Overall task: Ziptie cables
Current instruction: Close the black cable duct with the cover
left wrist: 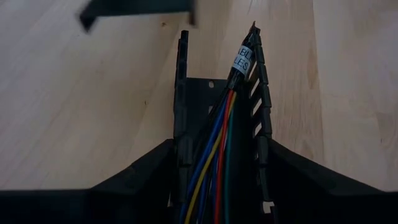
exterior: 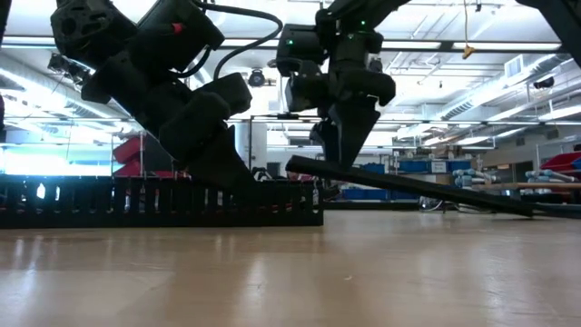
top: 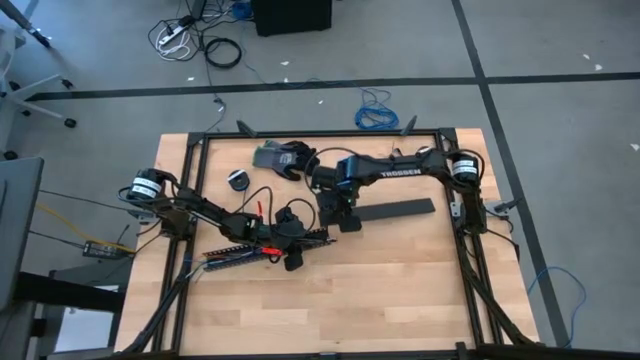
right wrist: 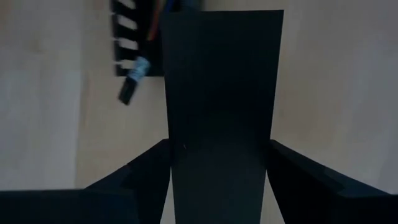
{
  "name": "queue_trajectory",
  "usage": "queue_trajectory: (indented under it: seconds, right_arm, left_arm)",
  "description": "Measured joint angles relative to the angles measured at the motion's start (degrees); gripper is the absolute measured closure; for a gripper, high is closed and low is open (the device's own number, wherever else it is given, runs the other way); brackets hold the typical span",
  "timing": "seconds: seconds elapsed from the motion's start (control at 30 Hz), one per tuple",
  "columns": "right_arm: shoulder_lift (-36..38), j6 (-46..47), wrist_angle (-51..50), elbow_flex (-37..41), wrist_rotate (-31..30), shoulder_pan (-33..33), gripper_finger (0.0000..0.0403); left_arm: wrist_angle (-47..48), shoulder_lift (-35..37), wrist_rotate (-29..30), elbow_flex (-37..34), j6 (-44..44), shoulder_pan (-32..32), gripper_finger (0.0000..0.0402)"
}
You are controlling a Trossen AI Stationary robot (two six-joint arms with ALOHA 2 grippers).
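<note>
While the cables lie lengthwise inside the slotted channel on the desk, left fingers straddle it closed; right fingers grip the black lid strip, lifted alongside.

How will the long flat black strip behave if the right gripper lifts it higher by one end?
The flat black strip probably stays stiff: in the low view it runs straight from the right gripper to the table without sagging. It looks thin, so likely light. Held by one end only, its far end may swing or drag.
</note>
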State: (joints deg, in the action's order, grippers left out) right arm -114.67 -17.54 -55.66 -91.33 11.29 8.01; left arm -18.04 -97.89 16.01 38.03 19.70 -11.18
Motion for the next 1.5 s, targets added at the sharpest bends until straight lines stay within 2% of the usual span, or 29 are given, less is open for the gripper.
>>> queue_trajectory:
  seconds: [0.3, 0.83, 1.5]
  right_arm:
    - [0.0, 2.8, -0.2, 0.0, -0.1, -3.4, 0.0167]
    - [0.0, 6.9, -0.2, 2.4, -1.1, -4.5, 0.0167]
    - [-0.1, 7.5, 1.4, 2.5, -1.2, -5.8, 0.0166]
  left_arm:
    - [0.0, 0.0, 0.0, 0.0, -1.2, 0.0, 0.0183]
    - [-1.0, -0.1, 0.9, -0.1, -1.2, 0.0, 0.0183]
    - [-1.6, -0.2, 1.4, -0.1, -1.4, 0.0, 0.0183]
